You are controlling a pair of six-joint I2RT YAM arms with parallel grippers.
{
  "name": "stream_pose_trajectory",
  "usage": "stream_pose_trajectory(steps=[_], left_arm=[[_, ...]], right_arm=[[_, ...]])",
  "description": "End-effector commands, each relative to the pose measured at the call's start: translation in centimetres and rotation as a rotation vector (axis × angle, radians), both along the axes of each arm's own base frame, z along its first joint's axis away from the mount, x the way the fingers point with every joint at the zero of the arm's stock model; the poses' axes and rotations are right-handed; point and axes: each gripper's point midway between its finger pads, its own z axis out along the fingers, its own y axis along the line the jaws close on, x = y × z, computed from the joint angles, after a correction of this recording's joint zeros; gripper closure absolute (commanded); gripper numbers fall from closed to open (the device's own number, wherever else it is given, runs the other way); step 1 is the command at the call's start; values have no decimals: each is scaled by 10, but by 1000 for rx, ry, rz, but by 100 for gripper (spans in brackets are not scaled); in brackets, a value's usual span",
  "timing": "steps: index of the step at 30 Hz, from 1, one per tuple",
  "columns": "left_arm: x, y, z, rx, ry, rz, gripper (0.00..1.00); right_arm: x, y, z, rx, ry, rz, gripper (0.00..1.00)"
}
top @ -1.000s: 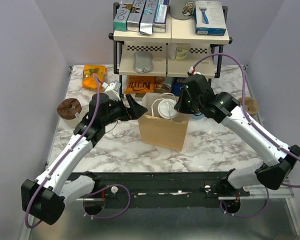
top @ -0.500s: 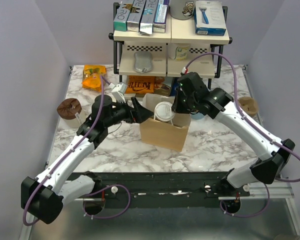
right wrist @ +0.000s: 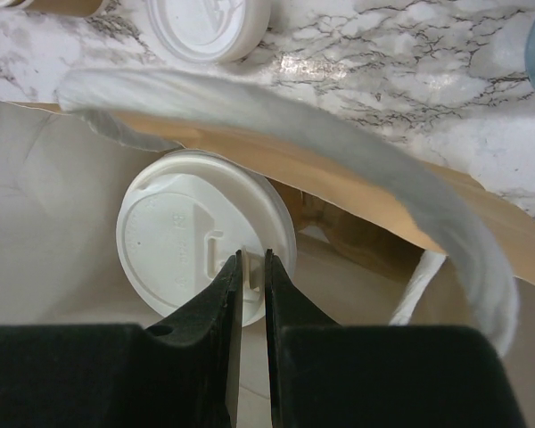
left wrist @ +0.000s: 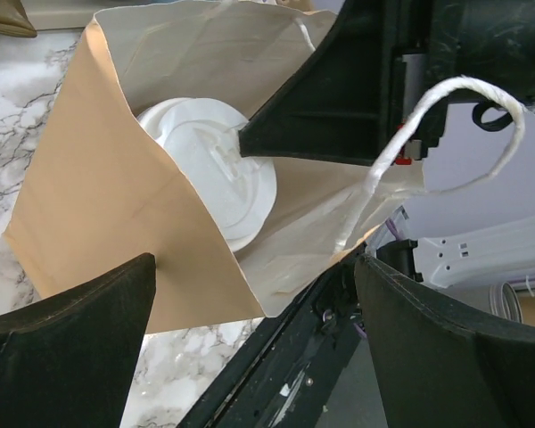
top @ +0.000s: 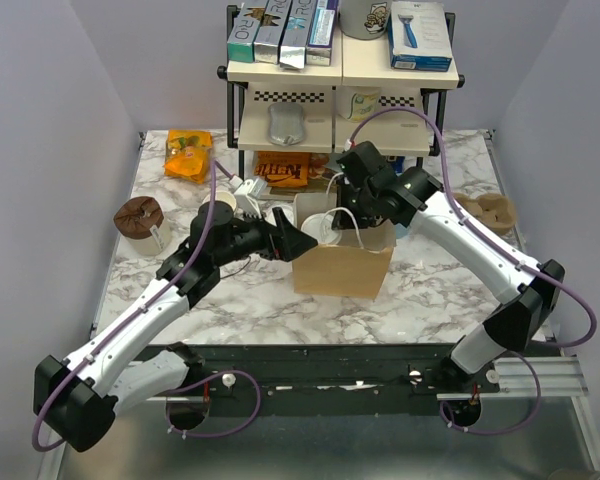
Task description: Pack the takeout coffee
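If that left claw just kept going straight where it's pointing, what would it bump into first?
The brown paper bag: its corner sits right between the open fingers of the left gripper, seemingly close, though depth is unclear. The takeout coffee lies beyond, inside the bag.

**What We Cannot See**

The takeout coffee (right wrist: 205, 234) is down inside the paper bag (top: 340, 272). Only its white lid shows, and the brown cup under it is hidden.

From the top camera, the spot where the right gripper (right wrist: 251, 265) meets the lid is too small to make out.

In the left wrist view, the bottom edge cuts off both fingers of the left gripper (left wrist: 256, 267).

In the right wrist view, the bag's handle (right wrist: 410, 214) is a blurry band. The top edge cuts off a second white lid (right wrist: 209, 22) on the tabletop.
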Motion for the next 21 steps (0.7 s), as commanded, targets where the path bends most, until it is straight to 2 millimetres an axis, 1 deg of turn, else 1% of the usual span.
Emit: stream_pose_trajectory(steps=[1, 6, 12, 17, 21], left_arm=[[1, 7, -1, 9, -15, 56, 1], [3, 8, -5, 20, -8, 70, 1], [4, 10, -8, 28, -9, 81, 1], [3, 8, -8, 25, -9, 70, 1], [3, 8, -7, 25, -18, 67, 1]], right_arm=[[-10, 7, -3, -12, 49, 53, 99], [-12, 11, -11, -31, 69, 66, 99], [-13, 14, -24, -57, 98, 66, 99], [-14, 13, -33, -89, 114, 60, 99], [-18, 14, -46, -108, 150, 53, 99]])
